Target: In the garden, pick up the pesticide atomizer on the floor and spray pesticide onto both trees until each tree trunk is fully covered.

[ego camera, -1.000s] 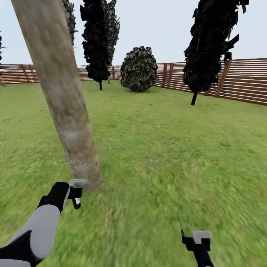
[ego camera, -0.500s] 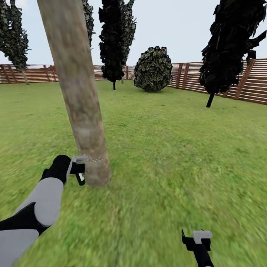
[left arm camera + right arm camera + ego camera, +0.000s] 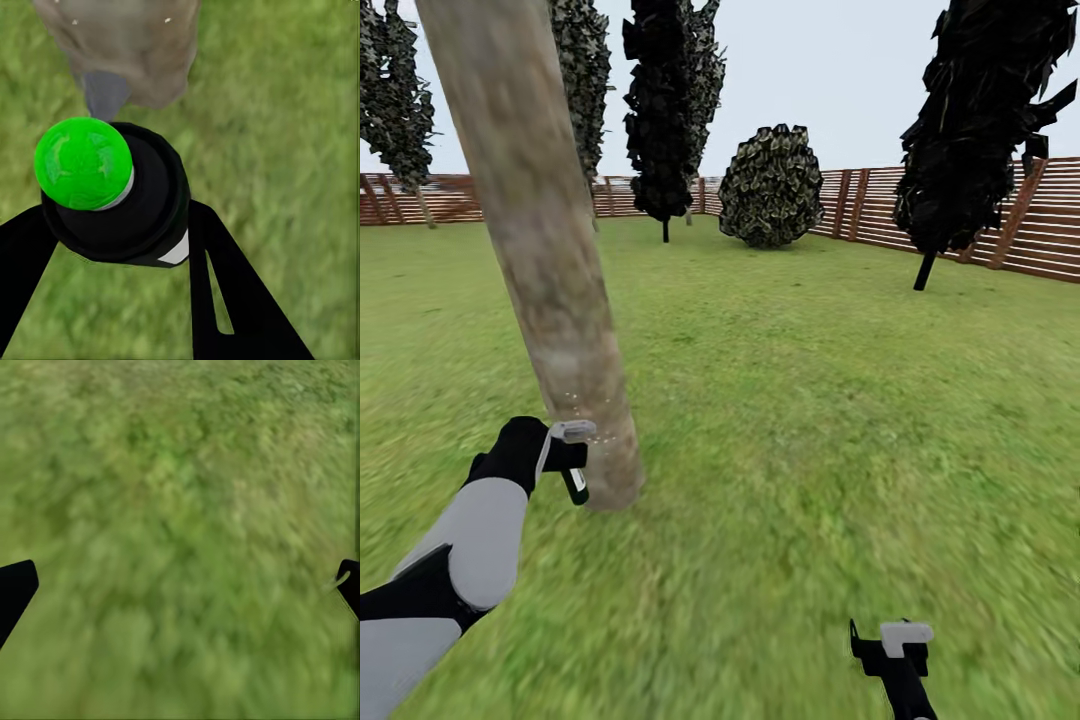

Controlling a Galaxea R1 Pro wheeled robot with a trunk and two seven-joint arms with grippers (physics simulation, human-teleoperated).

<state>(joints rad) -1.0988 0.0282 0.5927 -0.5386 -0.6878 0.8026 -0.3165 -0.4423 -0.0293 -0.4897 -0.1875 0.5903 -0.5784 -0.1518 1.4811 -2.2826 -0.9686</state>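
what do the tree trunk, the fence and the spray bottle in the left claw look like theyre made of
Tree trunk: bark, matt, blotchy grey-brown, no gloss.
Fence: wood, reddish-brown horizontal slats on posts, looks stained.
Pesticide atomizer in the left claw: probably plastic, smooth dark body with a pale label and a bright green round end; it is a render, so not certain.

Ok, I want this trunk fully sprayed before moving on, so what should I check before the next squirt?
1. Spray bottle held in left gripper: ok.
2. Bottle close to the tree trunk, near its base: ok.
3. Nozzle aimed at the bark: ok.
4. White flecks on the low trunk; full cover: not ok, upper trunk bare.
5. Right gripper open, over grass: ok.
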